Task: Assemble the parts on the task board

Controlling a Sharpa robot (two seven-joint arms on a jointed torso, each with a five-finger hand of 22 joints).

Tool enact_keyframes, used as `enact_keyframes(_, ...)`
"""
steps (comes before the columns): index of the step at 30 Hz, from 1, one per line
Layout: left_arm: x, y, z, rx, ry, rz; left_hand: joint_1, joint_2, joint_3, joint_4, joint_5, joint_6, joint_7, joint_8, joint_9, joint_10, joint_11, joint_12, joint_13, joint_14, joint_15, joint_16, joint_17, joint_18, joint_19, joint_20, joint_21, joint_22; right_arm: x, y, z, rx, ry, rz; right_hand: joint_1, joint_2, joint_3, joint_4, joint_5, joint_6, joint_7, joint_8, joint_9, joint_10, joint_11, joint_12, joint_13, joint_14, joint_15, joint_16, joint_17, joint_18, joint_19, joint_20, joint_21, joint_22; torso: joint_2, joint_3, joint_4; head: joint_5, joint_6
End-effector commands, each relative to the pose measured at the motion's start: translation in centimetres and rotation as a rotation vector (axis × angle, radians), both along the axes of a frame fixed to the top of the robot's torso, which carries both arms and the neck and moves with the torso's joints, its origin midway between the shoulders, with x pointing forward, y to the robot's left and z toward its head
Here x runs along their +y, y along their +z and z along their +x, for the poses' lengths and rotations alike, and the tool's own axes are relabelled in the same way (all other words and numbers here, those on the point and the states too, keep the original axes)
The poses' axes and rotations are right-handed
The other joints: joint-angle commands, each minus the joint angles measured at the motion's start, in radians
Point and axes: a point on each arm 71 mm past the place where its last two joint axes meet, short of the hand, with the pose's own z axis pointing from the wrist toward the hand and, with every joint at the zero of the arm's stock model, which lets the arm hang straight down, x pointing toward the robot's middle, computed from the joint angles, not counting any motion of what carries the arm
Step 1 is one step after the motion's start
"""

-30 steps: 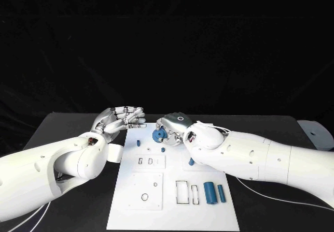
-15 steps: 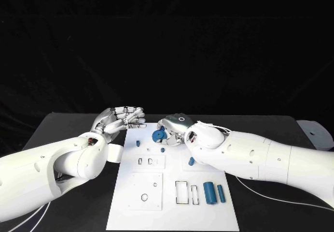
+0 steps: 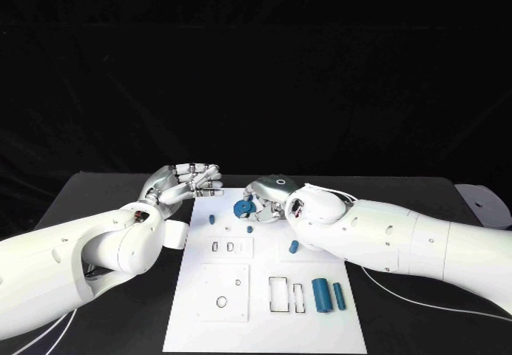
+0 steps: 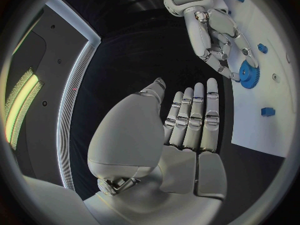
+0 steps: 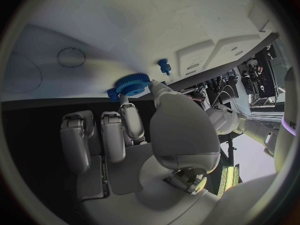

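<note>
- Right hand [image 3: 269,194] was over the far edge of the task board [image 3: 267,325], pinching a blue gear [image 3: 243,208] between thumb and a finger; the other fingers [image 5: 75,145] were curled below it.
- Gear sat at the fingertips, just above the board's far end, tilted; can't tell whether it touched the board.
- Left hand [image 3: 183,183] sat off the board's far-left corner, over the black table [image 3: 106,196], fingers straight and pressed together, holding nothing, near the gear but not touching it.
- Small blue pegs [image 3: 212,219] stood in the board just short of the gear.
- Blue cylinders [image 3: 322,294] lay side by side near the board's right edge, well apart from both hands.
</note>
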Motion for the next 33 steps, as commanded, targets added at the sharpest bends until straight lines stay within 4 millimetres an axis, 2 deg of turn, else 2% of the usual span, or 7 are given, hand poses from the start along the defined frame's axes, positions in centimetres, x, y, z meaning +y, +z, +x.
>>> enact_keyframes(1,-0.1,0.1,0.0,-0.007,-0.008,-0.001,0.01,-0.002,0.004,-0.001,0.005,-0.006,0.014,-0.006,-0.002,0.001,0.003,-0.003,0.001,-0.006,-0.002,-0.004,0.002,0.014,0.006,0.0,0.004,-0.001,-0.9,-0.5,0.0,0.022,-0.022,0.003,0.005,0.013,0.002,-0.005,0.013,0.008,0.002,0.004,0.002,0.007,-0.001,0.007,0.031,0.081,0.001,0.004,0.144,-0.012,0.101,0.001,0.006,0.258,0.0,0.0005,-0.0006,0.001,-0.001)
enact_keyframes(10,0.0,0.1,0.0,-0.005,-0.006,0.0,0.011,-0.002,0.005,-0.002,0.005,-0.007,0.014,-0.007,-0.002,0.001,0.003,-0.004,0.001,-0.007,-0.002,-0.005,0.002,0.014,0.006,0.0,0.004,-0.001,-4.2,1.6,-1.4,-0.041,-0.032,0.144,0.04,0.012,0.029,-0.016,0.036,0.016,0.0,-0.002,0.002,0.014,-0.004,0.014,0.037,0.081,-0.003,0.004,0.145,-0.014,0.106,-0.003,0.012,0.263,-0.002,0.0004,-0.0026,0.001,0.005)
enact_keyframes(18,0.2,0.1,0.0,-0.004,-0.005,0.001,0.012,-0.001,0.005,-0.002,0.005,-0.007,0.015,-0.007,-0.002,0.001,0.003,-0.005,0.001,-0.007,-0.001,-0.006,0.002,0.014,0.006,0.0,0.004,-0.001,-10.9,3.9,-2.2,0.041,-0.109,0.223,0.08,-0.016,0.042,-0.03,0.01,0.023,0.0,-0.008,0.003,0.016,-0.004,0.016,0.039,0.081,-0.003,0.004,0.144,-0.014,0.105,-0.003,0.011,0.262,-0.004,0.0044,-0.0112,0.0,0.009)
enact_keyframes(24,0.1,0.1,-0.1,-0.004,-0.011,-0.001,0.013,-0.001,0.006,-0.003,0.005,-0.007,0.015,-0.007,-0.002,0.001,0.003,-0.005,0.001,-0.007,-0.001,-0.006,0.002,0.014,0.006,0.0,0.004,-0.001,-15.6,4.0,-2.1,0.108,-0.145,0.222,0.167,-0.04,0.073,-0.078,-0.024,0.024,-0.003,-0.021,0.001,0.02,-0.007,0.021,0.045,0.081,-0.005,0.004,0.147,-0.011,0.099,-0.005,0.003,0.255,-0.007,0.0068,-0.0212,-0.006,0.009)
enact_keyframes(27,0.0,0.1,-0.1,-0.004,-0.014,-0.002,0.013,-0.001,0.006,-0.003,0.005,-0.007,0.015,-0.007,-0.002,0.001,0.003,-0.005,0.001,-0.007,-0.001,-0.006,0.002,0.014,0.006,0.0,0.004,-0.001,-18.1,3.5,-2.3,0.137,-0.16,0.223,0.192,-0.047,0.083,-0.093,-0.034,0.022,-0.008,-0.028,-0.001,0.023,-0.012,0.025,0.049,0.083,-0.009,0.006,0.153,-0.012,0.1,-0.008,0.005,0.257,-0.006,0.0115,-0.0254,-0.007,0.008)
enact_keyframes(31,0.0,0.1,-0.1,-0.004,-0.016,-0.003,0.013,-0.001,0.006,-0.003,0.005,-0.008,0.014,-0.007,-0.002,0.001,0.003,-0.006,0.001,-0.007,-0.001,-0.006,0.002,0.014,0.006,0.0,0.004,-0.001,-19.6,3.0,-2.4,0.153,-0.175,0.22,0.201,-0.052,0.086,-0.099,-0.03,0.018,-0.008,-0.033,-0.002,0.022,-0.012,0.025,0.048,0.083,-0.009,0.006,0.154,-0.012,0.1,-0.009,0.005,0.257,-0.006,0.016,-0.0287,-0.008,0.008)
enact_keyframes(33,-0.1,0.1,-0.1,-0.004,-0.017,-0.003,0.013,-0.001,0.006,-0.003,0.005,-0.008,0.014,-0.007,-0.002,0.001,0.003,-0.006,0.001,-0.007,-0.001,-0.006,0.002,0.014,0.006,0.0,0.004,-0.001,-20.2,2.8,-2.4,0.159,-0.184,0.216,0.205,-0.055,0.088,-0.102,-0.029,0.014,-0.006,-0.036,-0.003,0.022,-0.011,0.024,0.048,0.083,-0.009,0.007,0.155,-0.012,0.1,-0.009,0.005,0.257,-0.006,0.0124,-0.0252,-0.012,0.007)
